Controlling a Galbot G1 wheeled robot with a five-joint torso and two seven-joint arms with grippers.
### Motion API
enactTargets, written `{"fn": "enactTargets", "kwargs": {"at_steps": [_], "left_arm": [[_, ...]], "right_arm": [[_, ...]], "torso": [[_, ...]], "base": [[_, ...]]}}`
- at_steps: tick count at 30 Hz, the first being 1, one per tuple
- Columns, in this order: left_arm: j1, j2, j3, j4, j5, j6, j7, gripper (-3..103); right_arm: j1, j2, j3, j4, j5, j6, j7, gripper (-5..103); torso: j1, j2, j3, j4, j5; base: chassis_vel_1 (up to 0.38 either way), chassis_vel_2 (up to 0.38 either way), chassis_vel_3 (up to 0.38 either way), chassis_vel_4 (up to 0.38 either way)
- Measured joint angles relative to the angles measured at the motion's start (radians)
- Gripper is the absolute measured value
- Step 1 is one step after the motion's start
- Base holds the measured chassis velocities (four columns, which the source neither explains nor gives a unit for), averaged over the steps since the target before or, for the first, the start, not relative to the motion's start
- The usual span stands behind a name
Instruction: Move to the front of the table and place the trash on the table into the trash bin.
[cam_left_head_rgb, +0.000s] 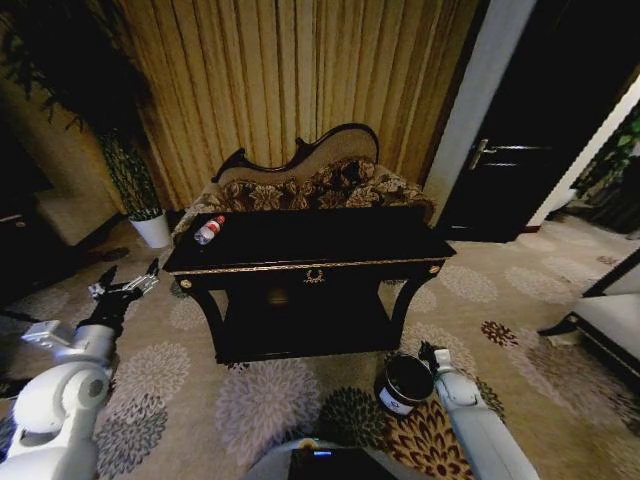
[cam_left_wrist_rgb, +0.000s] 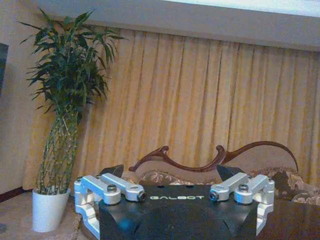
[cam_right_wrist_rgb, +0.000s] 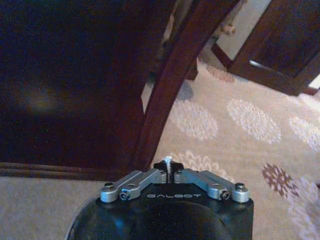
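Pinching a white scrap (cam_right_wrist_rgb: 169, 163), right gripper's (cam_right_wrist_rgb: 169, 169) fingers (cam_right_wrist_rgb: 161, 167) above trash bin (cam_left_head_rgb: 404, 383)

My right gripper (cam_right_wrist_rgb: 169, 166) pinches a small white scrap (cam_right_wrist_rgb: 168, 162) between closed fingertips; just beyond stands the table's curved leg (cam_right_wrist_rgb: 170, 85) on patterned carpet (cam_right_wrist_rgb: 240, 125).

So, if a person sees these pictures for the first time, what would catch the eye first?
Probably the glossy black table in the middle, with a clear bottle lying on its left end and a patterned sofa behind it. Next, the dark trash bin on the flowered carpet near the right gripper, while the open left gripper is held out to the table's left.
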Motion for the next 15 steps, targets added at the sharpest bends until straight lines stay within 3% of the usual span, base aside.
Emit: {"fn": "enactTargets", "kwargs": {"at_steps": [10,15], "left_arm": [[0.006,0.001,-0.003,-0.005,-0.005,-0.008,0.002,100],[0.002,0.008,-0.004,-0.006,-0.013,-0.008,0.004,100]], "right_arm": [[0.085,0.001,0.04,-0.19,-0.058,0.019,0.0,-1],[0.077,-0.007,0.058,-0.202,-0.066,0.018,0.0,12]], "torso": [[0.0,0.0,0.0,0.0002,0.0],[0.0,0.0,0.0,0.0001,-0.0002]], "base": [[0.0,0.0,0.0,0.0],[0.0,0.0,0.0,0.0]]}}
